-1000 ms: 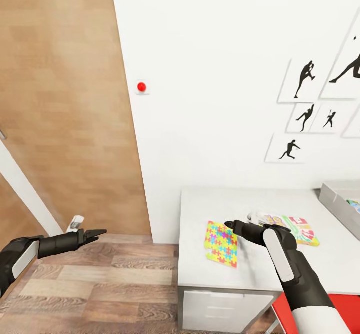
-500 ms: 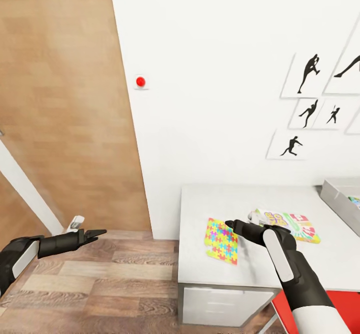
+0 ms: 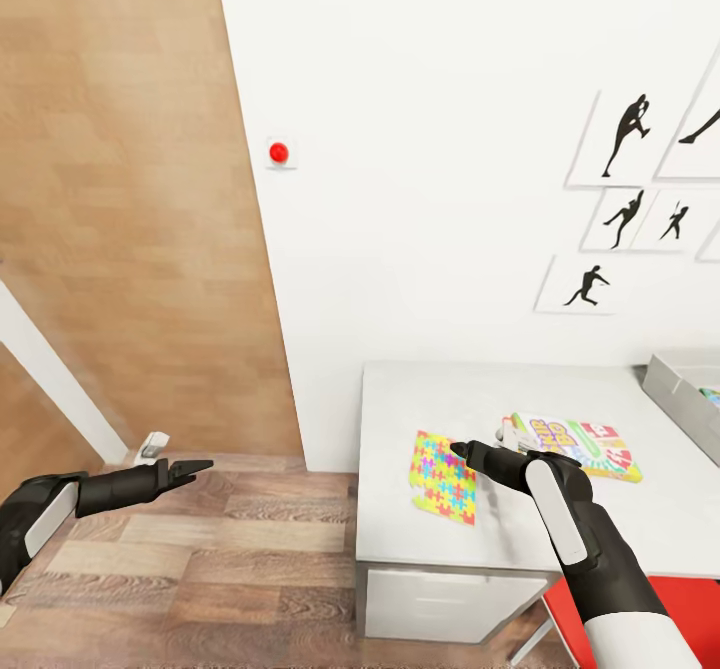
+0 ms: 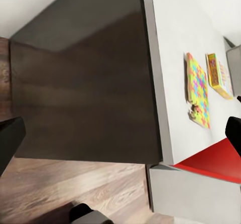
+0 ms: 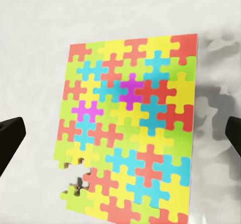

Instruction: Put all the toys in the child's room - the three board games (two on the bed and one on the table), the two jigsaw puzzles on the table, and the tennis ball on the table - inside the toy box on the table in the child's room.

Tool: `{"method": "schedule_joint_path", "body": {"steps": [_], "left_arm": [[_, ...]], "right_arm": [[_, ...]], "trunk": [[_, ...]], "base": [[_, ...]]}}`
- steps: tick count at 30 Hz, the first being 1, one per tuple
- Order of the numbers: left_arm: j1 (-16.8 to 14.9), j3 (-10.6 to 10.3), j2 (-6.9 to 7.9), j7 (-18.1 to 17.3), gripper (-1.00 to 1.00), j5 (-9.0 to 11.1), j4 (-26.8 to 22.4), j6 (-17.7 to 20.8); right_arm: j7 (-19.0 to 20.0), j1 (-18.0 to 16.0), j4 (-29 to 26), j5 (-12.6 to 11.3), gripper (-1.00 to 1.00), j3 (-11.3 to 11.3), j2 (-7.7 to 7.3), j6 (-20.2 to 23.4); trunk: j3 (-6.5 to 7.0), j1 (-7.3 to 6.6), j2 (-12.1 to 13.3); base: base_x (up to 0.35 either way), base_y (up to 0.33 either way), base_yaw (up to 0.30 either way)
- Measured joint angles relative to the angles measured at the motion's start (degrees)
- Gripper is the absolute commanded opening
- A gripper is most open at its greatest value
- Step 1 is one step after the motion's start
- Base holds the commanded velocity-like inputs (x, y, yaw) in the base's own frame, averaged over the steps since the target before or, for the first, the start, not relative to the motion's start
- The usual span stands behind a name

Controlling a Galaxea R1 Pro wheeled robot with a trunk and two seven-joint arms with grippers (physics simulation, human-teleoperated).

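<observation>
We see the thin multicolour jigsaw puzzle board [image 3: 443,476] lying flat on the white-topped table [image 3: 470,394], a green-edged board game box [image 3: 575,444] just beside it. Both remain outside the light-grey toy box [image 3: 680,394], which already holds something colourful. Our right gripper [image 3: 458,447] hangs over the puzzle, fingers spread, empty. Our left gripper [image 3: 200,467] hangs over the wood-plank floor [image 3: 200,569]; it is open and empty.

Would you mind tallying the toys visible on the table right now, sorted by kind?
Jigsaw puzzles: 1
Board games: 1
Total: 2 toys lying on the table, outside the toy box.
</observation>
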Motion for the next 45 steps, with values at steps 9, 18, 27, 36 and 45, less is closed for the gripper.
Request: {"method": "schedule_joint_path", "body": {"steps": [9, 18, 27, 36, 45], "left_arm": [[0.0, -0.05, -0.13, -0.05, 1.0, 0.0, 0.01, -0.01], [0.0, -0.04, -0.2, 0.02, 1.0, 0.0, 0.02, -0.08], [0.0, -0.13, -0.37, 0.07, 1.0, 0.0, 0.02, -0.09], [0.0, -0.17, -0.42, 0.08, 1.0, 0.0, 0.02, -0.09], [0.0, -0.02, -0.37, 0.01, 1.0, 0.0, 0.02, -0.09]], "right_arm": [[0.04, 0.0, -0.04, 0.02, 1.0, 0.0, 0.0, -0.01], [0.1, 0.0, -0.04, 0.03, 1.0, 0.0, 0.02, -0.01], [0.2, 0.0, -0.06, 0.03, 1.0, 0.0, 0.02, -0.01], [0.22, 0.0, -0.07, 0.03, 1.0, 0.0, 0.0, -0.01], [0.22, 0.0, -0.07, 0.03, 1.0, 0.0, 0.0, -0.01]], "trunk": [[-0.85, 0.0, 0.0], [-1.7, 0.0, 0.0], [-2.55, 0.0, 0.0], [-3.4, 0.0, -0.01], [-4.25, 0.0, -0.01]], "base": [[0.0, 0.0, 0.0], [0.0, 0.0, 0.0], [0.0, 0.0, 0.0], [0.0, 0.0, 0.0], [0.0, 0.0, 0.0]]}}
